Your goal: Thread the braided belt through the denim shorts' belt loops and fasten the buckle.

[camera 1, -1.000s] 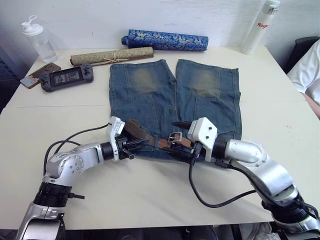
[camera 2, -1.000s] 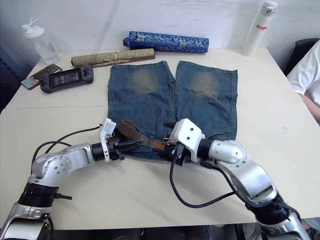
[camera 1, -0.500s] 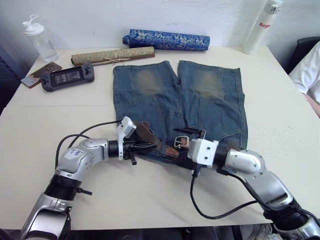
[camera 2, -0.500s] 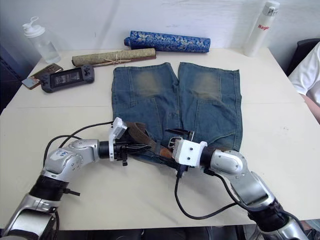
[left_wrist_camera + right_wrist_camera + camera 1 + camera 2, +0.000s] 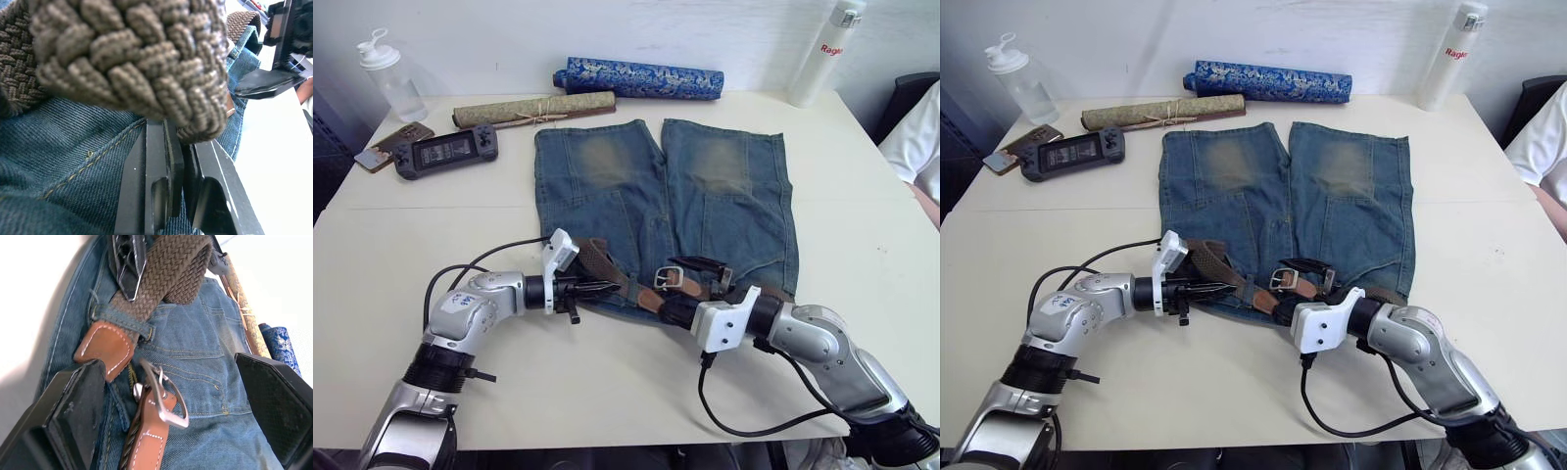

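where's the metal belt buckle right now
The silvery metal buckle lies on the faded blue denim shorts' waistband, well back from the table's front edge, just ahead of the right end effector with its open fingers.

Pale cream table [image 5: 862, 225] beneath the pincers, white wall [image 5: 705, 29] well beyond them, dark chair [image 5: 913, 93] off past the right pincer's side.

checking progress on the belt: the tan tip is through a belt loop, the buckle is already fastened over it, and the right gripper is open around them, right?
Not quite: the buckle is not fastened. In the right wrist view it lies apart from the tan tip, its frame holding nothing. The rest holds: the tip has come through a belt loop on the denim shorts, and the right gripper is open around them.
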`<move>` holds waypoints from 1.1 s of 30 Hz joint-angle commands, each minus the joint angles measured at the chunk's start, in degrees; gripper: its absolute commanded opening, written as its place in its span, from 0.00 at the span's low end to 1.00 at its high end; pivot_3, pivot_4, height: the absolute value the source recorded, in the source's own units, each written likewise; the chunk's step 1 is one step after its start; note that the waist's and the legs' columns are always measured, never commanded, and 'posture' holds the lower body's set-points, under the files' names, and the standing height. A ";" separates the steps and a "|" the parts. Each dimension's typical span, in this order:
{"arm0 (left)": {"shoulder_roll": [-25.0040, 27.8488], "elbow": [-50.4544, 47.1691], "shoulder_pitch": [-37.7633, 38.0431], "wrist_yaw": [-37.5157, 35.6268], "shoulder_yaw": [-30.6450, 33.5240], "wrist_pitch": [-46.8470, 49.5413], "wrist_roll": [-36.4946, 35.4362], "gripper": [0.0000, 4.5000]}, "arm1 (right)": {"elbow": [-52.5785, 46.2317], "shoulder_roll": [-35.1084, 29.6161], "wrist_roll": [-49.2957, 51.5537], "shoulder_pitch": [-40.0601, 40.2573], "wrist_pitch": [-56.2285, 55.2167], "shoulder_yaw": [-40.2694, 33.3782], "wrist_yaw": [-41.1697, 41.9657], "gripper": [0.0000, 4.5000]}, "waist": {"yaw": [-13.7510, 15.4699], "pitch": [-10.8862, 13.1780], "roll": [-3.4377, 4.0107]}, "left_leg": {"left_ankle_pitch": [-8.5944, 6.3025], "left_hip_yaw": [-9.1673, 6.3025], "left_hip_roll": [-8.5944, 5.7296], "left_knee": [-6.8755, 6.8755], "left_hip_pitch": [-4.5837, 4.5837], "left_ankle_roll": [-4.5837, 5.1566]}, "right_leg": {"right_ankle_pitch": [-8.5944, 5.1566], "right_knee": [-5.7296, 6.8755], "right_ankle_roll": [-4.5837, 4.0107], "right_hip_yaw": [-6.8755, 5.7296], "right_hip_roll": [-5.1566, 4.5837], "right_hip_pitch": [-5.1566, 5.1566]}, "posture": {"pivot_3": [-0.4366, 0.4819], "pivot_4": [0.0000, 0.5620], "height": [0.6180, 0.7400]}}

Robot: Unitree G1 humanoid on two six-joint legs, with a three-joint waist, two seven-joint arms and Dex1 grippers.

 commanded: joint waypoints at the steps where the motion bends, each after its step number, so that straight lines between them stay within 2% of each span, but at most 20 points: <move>1: -0.38 -1.15 1.21 -1.21 -1.90 1.69 1.39 0.00 | 0.00 0.66 -2.28 0.53 -2.73 0.02 -1.72 0.99 | -0.12 0.00 0.00 | 0.00 0.00 0.00 0.00 0.00 0.00 | 0.00 0.02 0.00 0.01 0.00 0.00 | 0.48 0.27 0.22; 7: -0.52 -1.88 1.60 -1.36 -1.74 2.14 1.45 0.00 | 1.84 2.68 -6.30 -0.30 -4.05 0.76 -4.01 0.99 | -0.39 0.00 0.00 | 0.04 -0.03 0.00 0.05 0.03 -0.02 | 0.00 0.15 -0.02 0.01 0.00 -0.01 | 0.48 0.27 0.22; 26: -1.32 -2.29 1.65 -1.17 -0.99 3.07 1.96 0.00 | 1.53 6.23 -7.63 -1.88 -4.85 2.96 -4.32 0.99 | -1.09 0.00 0.00 | 0.05 -0.08 0.00 0.13 0.05 0.00 | -0.06 0.39 -0.12 0.02 0.00 -0.05 | 0.48 0.27 0.22; 29: -1.51 -2.44 1.83 -1.22 -0.86 3.20 2.15 0.00 | 1.70 7.14 -8.21 -2.47 -4.74 3.59 -4.38 0.82 | -1.15 -0.01 0.00 | 0.06 -0.09 0.01 0.14 0.07 0.00 | -0.10 0.51 -0.20 0.02 0.00 -0.08 | 0.48 0.27 0.22; 33: -1.71 -2.51 1.92 -1.32 -0.58 3.33 2.51 0.00 | 2.01 7.82 -8.54 -2.98 -4.92 3.81 -4.45 0.37 | -1.13 -0.01 0.00 | 0.08 -0.12 0.01 0.15 0.07 0.00 | -0.14 0.63 -0.27 0.02 0.00 -0.13 | 0.48 0.27 0.22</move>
